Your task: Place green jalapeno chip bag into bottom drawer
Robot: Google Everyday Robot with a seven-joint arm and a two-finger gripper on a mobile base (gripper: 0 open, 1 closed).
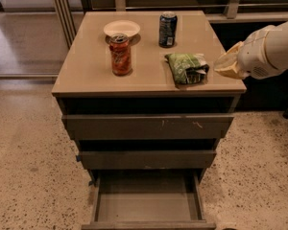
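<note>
Speckled beige terrazzo floor (29, 166) surrounds a low grey-brown table (86, 75) with three drawers in its front, seen from above and in front. Behind it run a dark wall and pale metal rails.

Four things sit on the tan table top. A small white bowl (121, 28) is toward the back left. Just in front of it, a red soda can (120, 54) stands upright, its silver top showing. A dark blue can (167, 29) stands upright at the back, to the right of the bowl. The green jalapeno chip bag (186, 67) lies crumpled on the right half of the top, near the front edge, with pale print facing up and a dark patch at its right end.

The robot's white arm (273, 47) reaches in from the right edge of the view. Its beige end effector (228, 63) hovers over the table's right front corner, just beside the bag's right end, with a thin gap showing between them. Whether the end effector is apart or together cannot be told from this angle.

Below the top, the upper drawer (149, 127) shows small scratches on its flat front. The middle drawer (146, 159) sits under it, plain and narrower in view. The bottom drawer (149, 202) is pulled out toward the viewer, a shallow wide tray with its grey inside open to view.
</note>
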